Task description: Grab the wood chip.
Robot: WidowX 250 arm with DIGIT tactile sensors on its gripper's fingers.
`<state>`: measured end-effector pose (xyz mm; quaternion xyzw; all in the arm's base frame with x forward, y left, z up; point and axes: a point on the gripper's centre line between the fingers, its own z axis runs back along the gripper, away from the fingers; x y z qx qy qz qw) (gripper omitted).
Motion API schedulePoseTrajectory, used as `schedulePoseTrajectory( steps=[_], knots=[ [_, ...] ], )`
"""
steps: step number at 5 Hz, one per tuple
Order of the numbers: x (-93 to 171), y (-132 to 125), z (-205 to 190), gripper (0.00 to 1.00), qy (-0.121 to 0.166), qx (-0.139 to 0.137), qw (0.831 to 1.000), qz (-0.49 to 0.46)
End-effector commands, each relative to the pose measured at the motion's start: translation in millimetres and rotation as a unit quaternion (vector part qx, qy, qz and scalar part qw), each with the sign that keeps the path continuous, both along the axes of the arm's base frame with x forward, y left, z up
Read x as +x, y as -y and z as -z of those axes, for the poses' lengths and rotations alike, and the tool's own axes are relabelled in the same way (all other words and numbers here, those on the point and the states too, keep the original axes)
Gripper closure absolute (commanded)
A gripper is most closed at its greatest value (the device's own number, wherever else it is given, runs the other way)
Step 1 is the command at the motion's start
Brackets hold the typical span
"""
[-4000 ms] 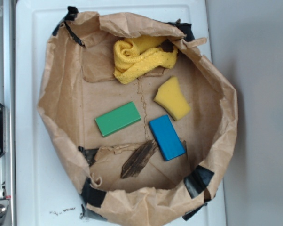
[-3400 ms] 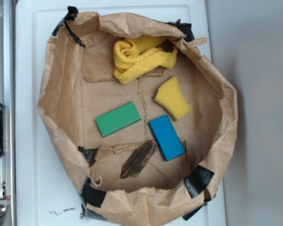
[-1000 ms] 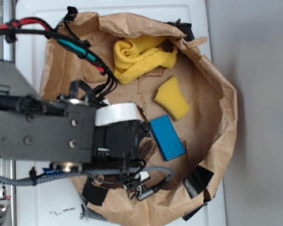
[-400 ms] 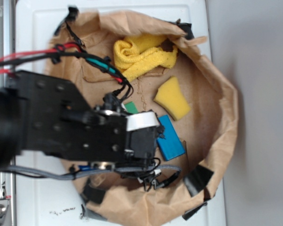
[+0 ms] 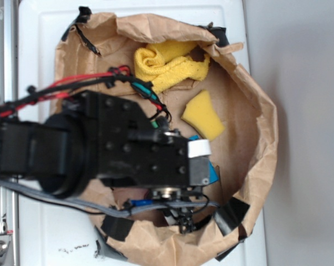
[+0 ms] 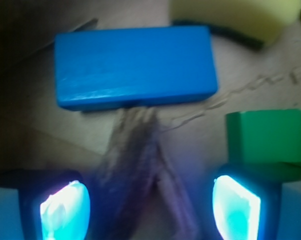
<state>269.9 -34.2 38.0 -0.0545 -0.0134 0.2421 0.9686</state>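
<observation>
- One wood chip [image 6: 140, 175] lies blurred between the two spread fingers of the gripper [image 6: 150, 205], untouched by either.
- One blue block [image 6: 135, 65] lies just beyond its far end.
- One green block [image 6: 265, 136] is at right.
- One yellow sponge [image 5: 203, 115] and one yellow cloth [image 5: 167, 65] share the paper bag [image 5: 261, 133].

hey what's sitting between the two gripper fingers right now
In the wrist view, the wood chip lies between the open gripper's fingers, its far end touching the blue block.
</observation>
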Motion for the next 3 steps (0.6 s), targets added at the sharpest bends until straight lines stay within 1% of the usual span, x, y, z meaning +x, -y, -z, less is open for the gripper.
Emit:
schedulePoseTrajectory(
  steps=[1, 2, 3],
  knots=[
    [8.2, 13.8, 10.1, 0.0, 0.027, 0.015, 1.0, 0.003],
    [12.3, 12.7, 23.7, 1.0, 0.032, 0.04, 0.999, -0.01],
    [19.1, 8.0, 35.0, 1.0, 0.041, 0.054, 0.997, -0.021]
  ],
)
